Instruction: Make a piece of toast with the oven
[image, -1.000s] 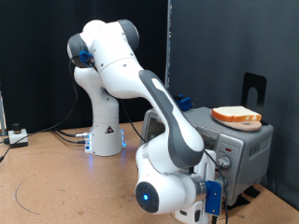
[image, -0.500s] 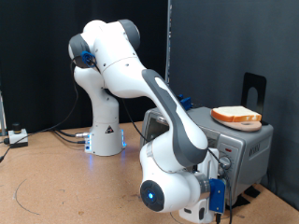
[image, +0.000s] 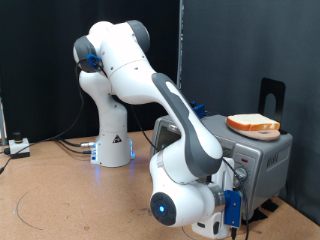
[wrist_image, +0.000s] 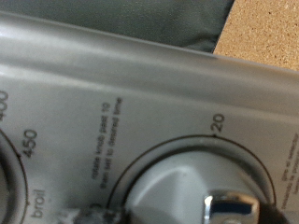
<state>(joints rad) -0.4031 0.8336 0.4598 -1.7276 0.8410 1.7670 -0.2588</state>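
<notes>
The silver oven (image: 265, 158) stands at the exterior view's right. A slice of toast (image: 252, 123) lies on a round pale pink plate (image: 268, 133) on top of it. My hand is low in front of the oven's control panel, and the gripper (image: 238, 180) is mostly hidden by the wrist, close against the knobs. The wrist view is filled by the oven's panel (wrist_image: 140, 103), very close. It shows a large timer knob (wrist_image: 192, 191) with a "20" mark and a temperature dial's "450" and "broil" marks. My fingers do not show clearly there. The oven door is hidden behind my arm.
The robot's white base (image: 112, 140) stands at the back on a wooden table (image: 60, 195). Cables and a small box (image: 18, 146) lie at the exterior view's left. A black stand (image: 272, 95) rises behind the oven. A black curtain forms the backdrop.
The hand and forearm shifted slightly towards the exterior view's right, closer to the oven's front, then stayed still. The toast and plate have not moved.
</notes>
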